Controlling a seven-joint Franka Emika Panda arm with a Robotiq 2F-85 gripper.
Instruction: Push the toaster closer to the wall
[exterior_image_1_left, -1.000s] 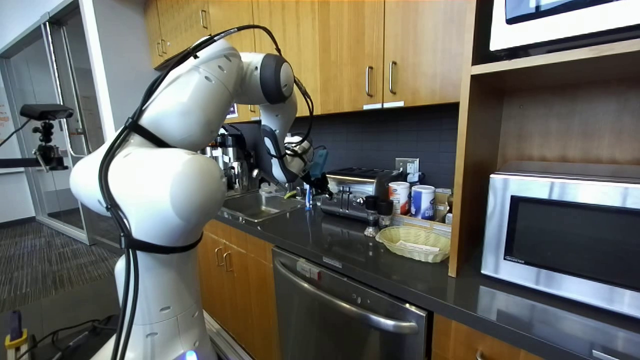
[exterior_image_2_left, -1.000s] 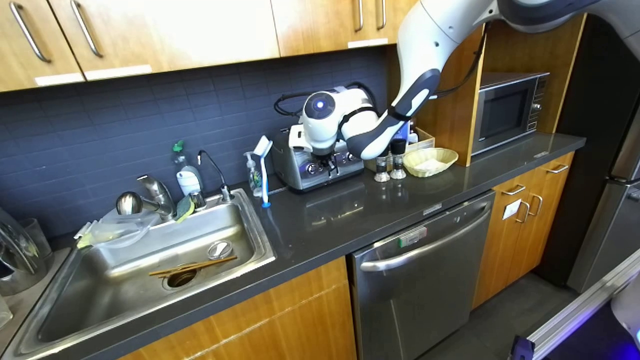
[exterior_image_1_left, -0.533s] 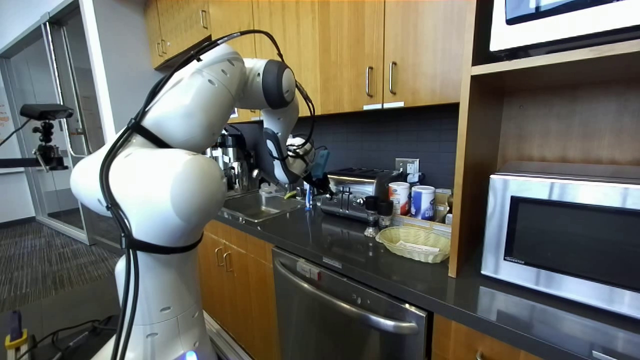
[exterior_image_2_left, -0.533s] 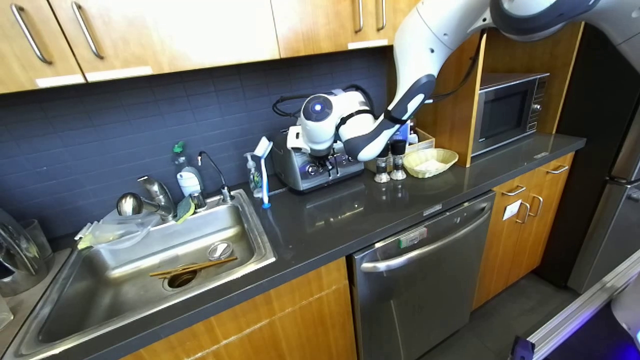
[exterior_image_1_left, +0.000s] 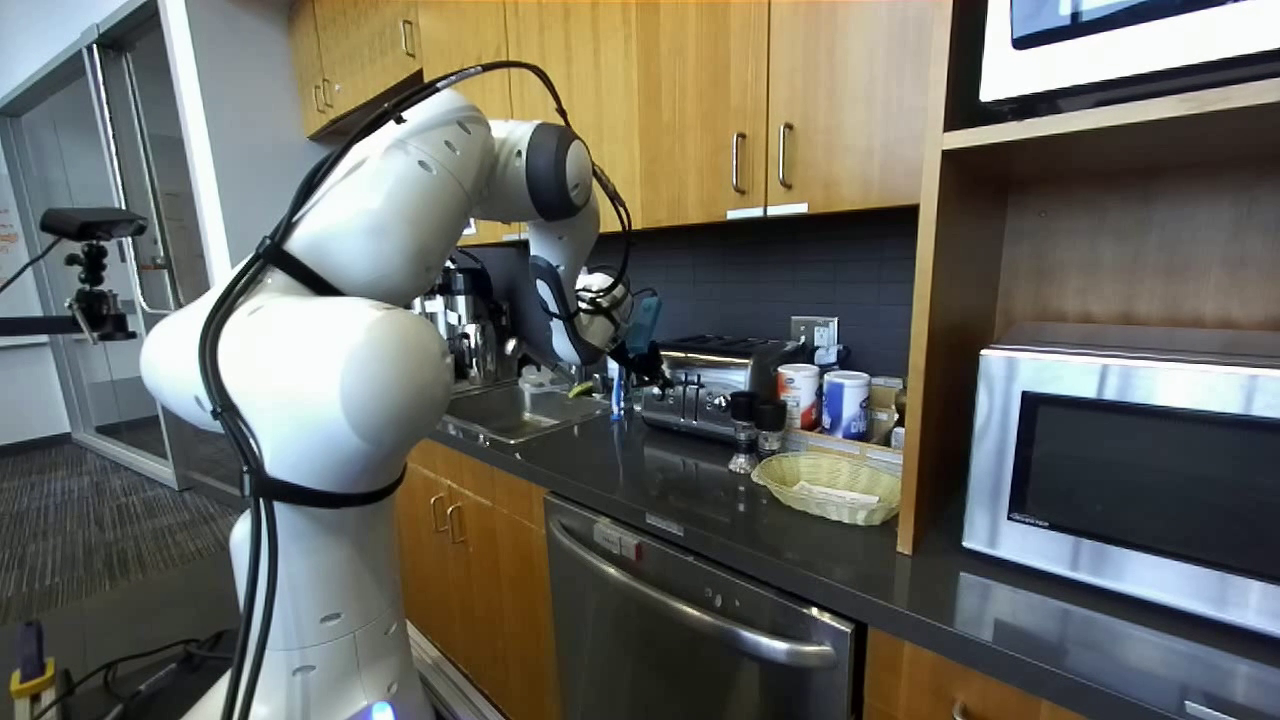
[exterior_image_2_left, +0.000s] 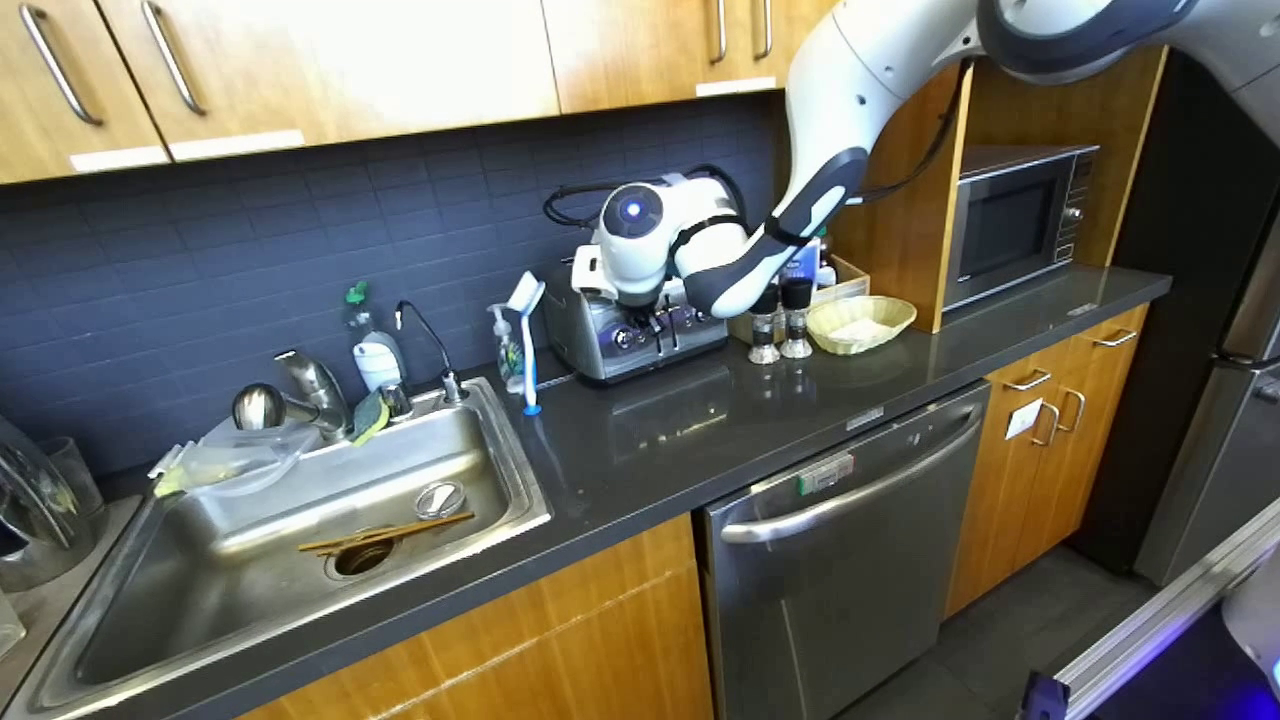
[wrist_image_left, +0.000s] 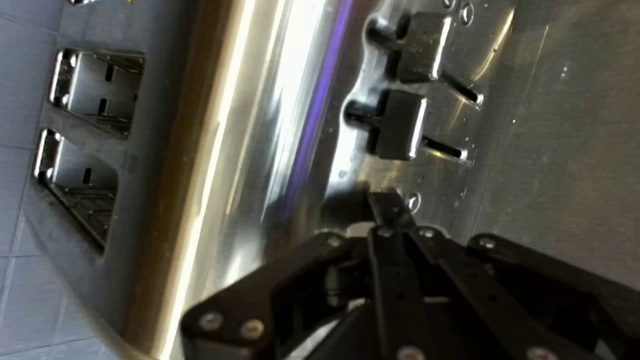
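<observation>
The toaster (exterior_image_1_left: 715, 372) is a shiny silver box with dark trim on the counter. It also shows in an exterior view (exterior_image_2_left: 572, 325), partly hidden by my wrist. In the wrist view, the toaster (wrist_image_left: 240, 120) shows its slots, levers and curved front edge. The wall (exterior_image_1_left: 720, 285) is dark grey tile behind it, also in an exterior view (exterior_image_2_left: 250, 240) and the wrist view (wrist_image_left: 20, 200). My gripper (wrist_image_left: 391, 207) is shut and holds nothing. Its fingertips are at the toaster's front face beside the levers; whether they touch is unclear. The gripper is small and dark in both exterior views (exterior_image_1_left: 655, 372) (exterior_image_2_left: 662, 328).
Salt and pepper grinders (exterior_image_2_left: 795, 318) and a yellow basket (exterior_image_1_left: 828, 487) stand beside the toaster. A blue-white brush (exterior_image_2_left: 529, 345) and soap bottle (exterior_image_2_left: 507, 350) stand on its other side, near the sink (exterior_image_2_left: 520, 480). Cabinets (exterior_image_1_left: 700, 110) overhang the counter.
My arm and gripper have shifted slightly, a little right in one exterior picture and a little left in another. The toaster shows no visible movement.
</observation>
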